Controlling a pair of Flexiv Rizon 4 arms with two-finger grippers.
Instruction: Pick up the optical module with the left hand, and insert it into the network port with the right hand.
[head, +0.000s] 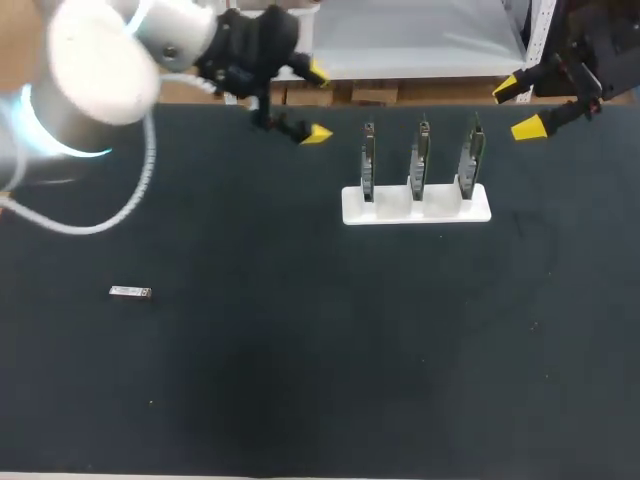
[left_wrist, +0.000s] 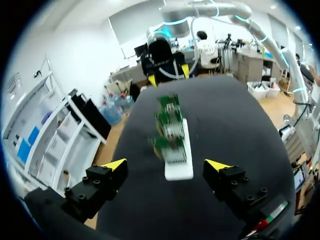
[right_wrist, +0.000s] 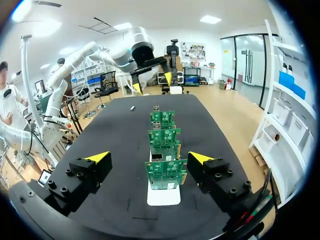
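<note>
Pincers on both arms are spread wide and hold nothing. The left pincer (head: 317, 102) hangs over the far edge of the worktop (head: 300, 380), a little to the left of the white stand (head: 417, 206), with its yellow tips well apart. The right pincer (head: 517, 108) hangs near the far right corner, just beyond the stand's right end, its tips likewise apart.

The stand sits on the far half of the worktop and carries three green circuit boards (head: 422, 160). They are upright on edge in a row, each in its own slot. The optical module (head: 130, 292), a small silvery bar, lies flat on the worktop's left side. It is well apart from the stand and from both pincers, and nothing touches it.

In the left wrist view the stand (left_wrist: 179, 172) and its boards (left_wrist: 170, 122) lie ahead of the open fingers, lined up one behind another, with the right pincer (left_wrist: 168, 75) beyond them. In the right wrist view the row of boards (right_wrist: 163, 145) runs away ahead between the spread fingers. The module (right_wrist: 132, 107) lies farther off on the dark surface, beyond and below the left pincer's fingers.
</note>
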